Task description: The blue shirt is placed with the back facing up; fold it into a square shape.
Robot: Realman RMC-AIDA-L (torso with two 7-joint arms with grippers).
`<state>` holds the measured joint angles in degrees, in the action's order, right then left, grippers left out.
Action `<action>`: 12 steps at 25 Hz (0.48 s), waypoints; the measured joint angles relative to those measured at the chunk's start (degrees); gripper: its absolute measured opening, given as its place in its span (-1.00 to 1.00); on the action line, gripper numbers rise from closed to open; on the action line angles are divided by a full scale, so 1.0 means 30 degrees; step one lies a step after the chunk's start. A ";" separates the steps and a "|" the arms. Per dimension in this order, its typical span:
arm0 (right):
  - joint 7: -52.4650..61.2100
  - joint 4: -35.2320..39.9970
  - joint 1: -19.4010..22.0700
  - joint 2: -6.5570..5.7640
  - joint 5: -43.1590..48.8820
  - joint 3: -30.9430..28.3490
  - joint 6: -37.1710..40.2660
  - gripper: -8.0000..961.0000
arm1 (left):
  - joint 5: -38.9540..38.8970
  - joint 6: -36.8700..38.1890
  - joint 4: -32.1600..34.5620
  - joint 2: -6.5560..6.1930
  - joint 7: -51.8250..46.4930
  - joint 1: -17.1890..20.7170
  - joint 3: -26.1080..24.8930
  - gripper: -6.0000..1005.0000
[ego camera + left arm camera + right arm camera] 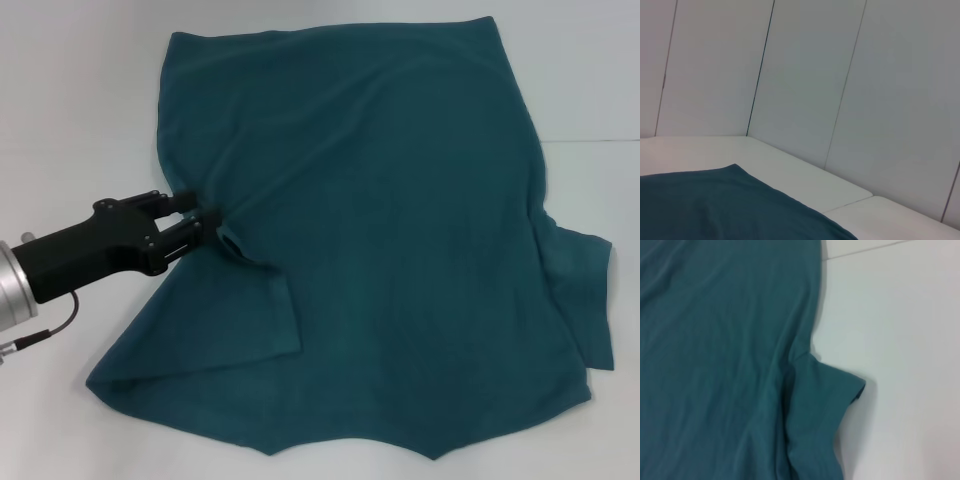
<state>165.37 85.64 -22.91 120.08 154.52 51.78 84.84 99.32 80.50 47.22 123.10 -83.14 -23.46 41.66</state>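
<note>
The blue shirt (400, 230) lies spread over the white table, filling most of the head view. My left gripper (205, 222) reaches in from the left and is open at the shirt's left edge, at about mid-height. The cloth bunches there, with creases running out from that spot. Nearer me, a flap of fabric (220, 320) lies doubled over. The right sleeve (585, 290) sticks out flat at the right. The left wrist view shows a corner of the shirt (715, 205); the right wrist view shows the shirt body (715, 340) and the sleeve (827, 400). My right gripper is out of view.
The white table (80, 100) shows bare at the left and at the far right. A seam in the tabletop (590, 140) runs off to the right. Pale wall panels (840, 75) stand behind the table's far edge.
</note>
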 joint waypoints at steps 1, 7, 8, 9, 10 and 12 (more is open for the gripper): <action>-0.0097 -0.0265 0.0001 -0.0001 -0.0142 -0.0005 -0.0246 0.27 | 0.0000 0.0001 -0.0003 0.0006 0.0000 0.0001 -0.0001 -0.12; -0.0732 -0.2226 -0.0341 -0.0094 -0.1299 -0.0032 -0.2242 0.27 | -0.0003 0.0003 -0.0121 0.0014 0.0001 0.0034 -0.0089 -0.12; -0.0801 -0.2570 -0.0476 -0.0111 -0.1282 -0.0021 -0.2507 0.27 | -0.0020 0.0001 -0.0220 0.0020 0.0008 0.0034 -0.0098 -0.12; -0.0886 -0.3007 -0.0709 -0.0143 -0.1243 -0.0023 -0.2852 0.27 | -0.0042 0.0002 -0.0297 0.0025 0.0027 0.0034 -0.0104 -0.12; -0.0968 -0.3473 -0.0946 -0.0187 -0.1183 -0.0047 -0.3144 0.27 | -0.0103 0.0001 -0.0416 0.0034 0.0100 0.0034 -0.0106 -0.12; -0.1139 -0.4346 -0.1484 -0.0331 -0.1102 -0.0167 -0.3601 0.26 | -0.0161 0.0002 -0.0532 0.0074 0.0232 0.0034 -0.0117 -0.12</action>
<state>161.95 72.60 -27.36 119.08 151.21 51.28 74.03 98.84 80.51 45.63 123.32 -82.45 -23.36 41.31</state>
